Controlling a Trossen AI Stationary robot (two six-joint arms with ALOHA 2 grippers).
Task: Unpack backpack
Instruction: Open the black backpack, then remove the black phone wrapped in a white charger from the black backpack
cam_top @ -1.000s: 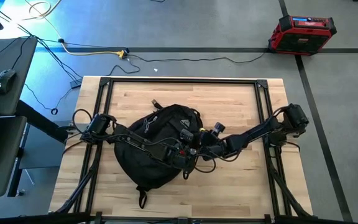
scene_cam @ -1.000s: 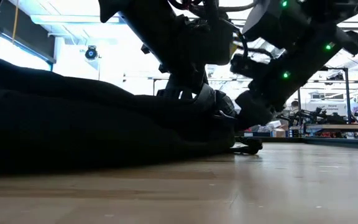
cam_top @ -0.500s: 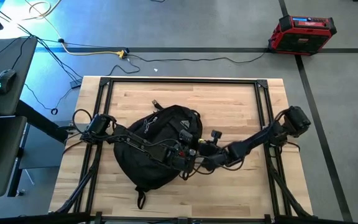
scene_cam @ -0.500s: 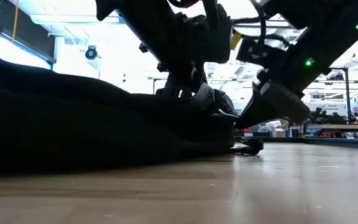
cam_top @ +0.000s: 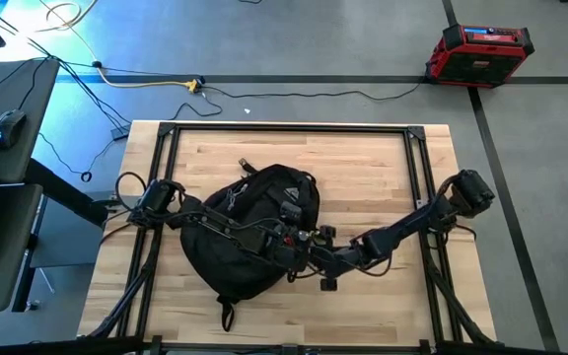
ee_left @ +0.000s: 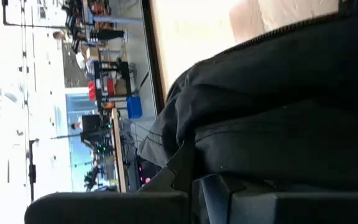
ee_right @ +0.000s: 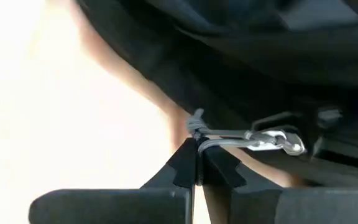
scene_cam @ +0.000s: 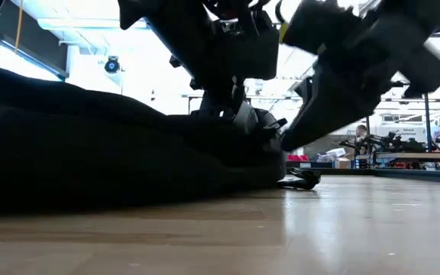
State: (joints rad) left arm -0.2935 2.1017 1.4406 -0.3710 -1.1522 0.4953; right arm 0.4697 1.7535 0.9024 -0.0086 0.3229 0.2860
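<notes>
My right arm reaches low across the table; my right gripper (ee_right: 196,163) pinches a grey zipper pull (ee_right: 253,139), apparently, at the backpack (cam_top: 245,232) lying mid-table. My left gripper (ee_left: 194,180) is clamped on its fabric.

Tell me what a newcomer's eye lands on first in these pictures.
The big black backpack slumped mid-table, with both dark arms reaching in to its right edge. The right claw is shut on a grey zipper pull at the bag's edge; the left claw is shut on the bag's fabric. Beyond the table, a red case sits on the floor.
</notes>
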